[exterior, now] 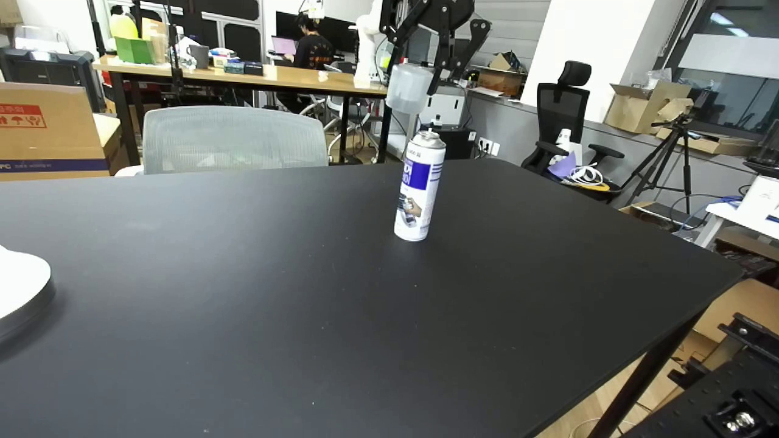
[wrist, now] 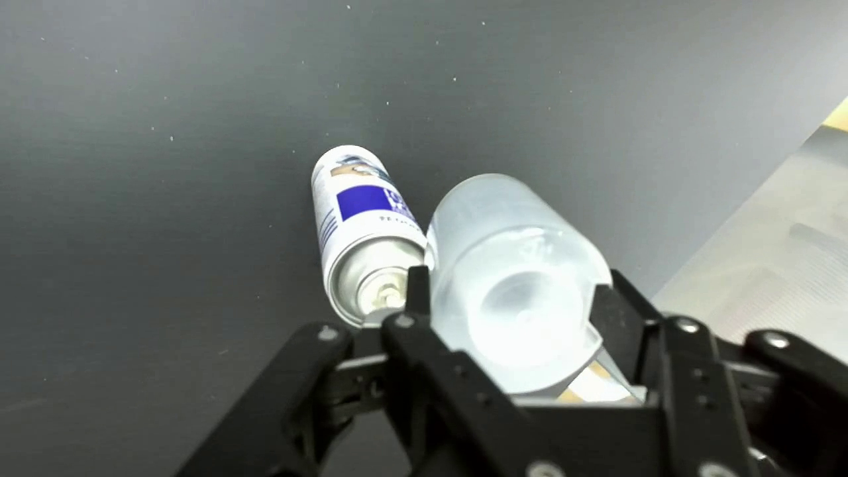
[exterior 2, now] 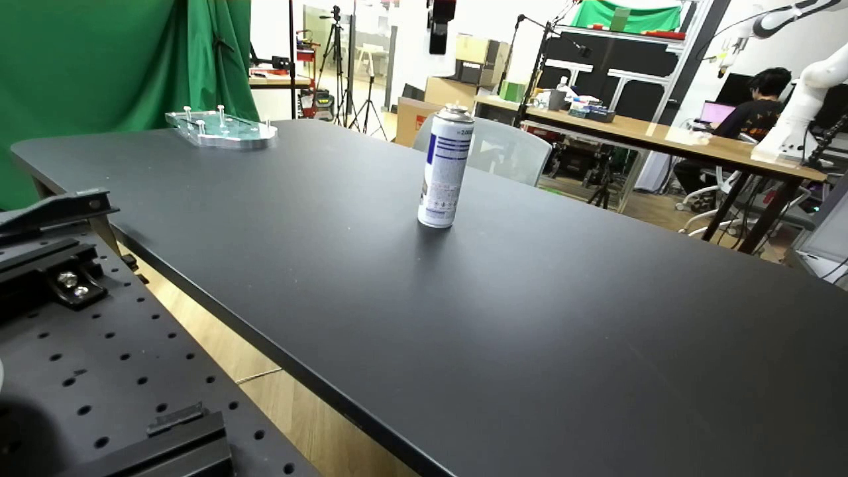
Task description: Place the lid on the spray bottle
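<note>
The spray bottle (exterior: pixel 420 185) is a slim white can with a blue label. It stands upright on the black table (exterior: pixel 274 316) and also shows in an exterior view (exterior 2: pixel 445 169) and in the wrist view (wrist: pixel 364 218). Its metal top and small nozzle are uncovered. My gripper (exterior: pixel 419 78) is shut on the lid (exterior: pixel 406 90), a translucent whitish cap, and holds it in the air above the can's top, apart from it. In the wrist view the lid (wrist: pixel 513 265) sits between both black fingers, to the right of the can's top.
A clear greenish plate with posts (exterior 2: pixel 224 130) lies near the table's far corner. A white rounded object (exterior: pixel 21 283) stands at the table's edge in an exterior view. A grey mesh chair (exterior: pixel 234 140) is behind the table. A perforated black mounting plate (exterior 2: pixel 126 391) adjoins the table.
</note>
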